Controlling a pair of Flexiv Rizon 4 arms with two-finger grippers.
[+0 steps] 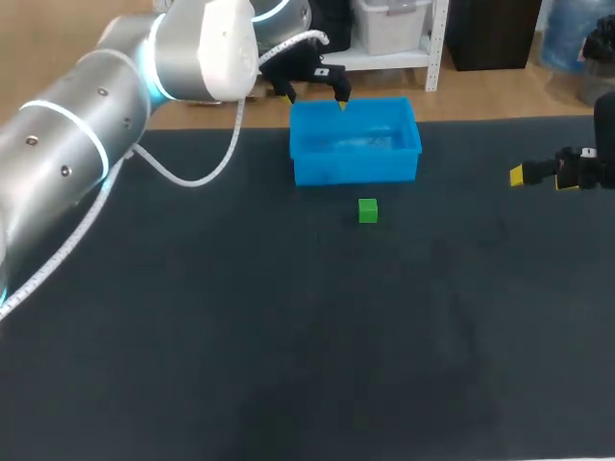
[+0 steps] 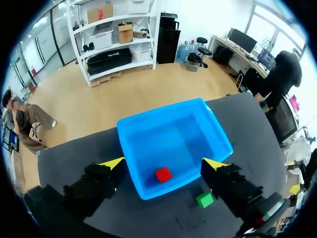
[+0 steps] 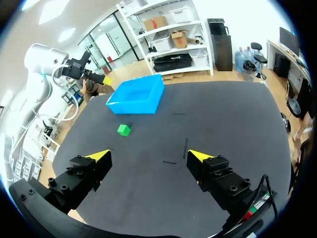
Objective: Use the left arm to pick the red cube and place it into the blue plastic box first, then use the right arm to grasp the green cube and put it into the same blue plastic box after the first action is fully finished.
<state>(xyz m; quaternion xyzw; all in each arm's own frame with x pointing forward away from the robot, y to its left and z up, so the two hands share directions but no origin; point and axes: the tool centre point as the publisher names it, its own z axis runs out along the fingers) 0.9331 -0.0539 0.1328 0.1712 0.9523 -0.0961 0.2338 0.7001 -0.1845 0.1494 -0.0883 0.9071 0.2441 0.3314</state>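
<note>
Closest to the head camera was my left arm, coming in from the left corner with its claw hanging above the blue plastic box. That claw was spread wide and gripped nothing. Through the left wrist camera I saw the red cube lying on the box's floor, below the gap between the fingers and close to the wall that faced the green cube. The green one sat on the dark desk just outside that wall, not touching it. My right claw hung over the desk's right side, well apart from both cubes, its fingers spread and empty.
</note>
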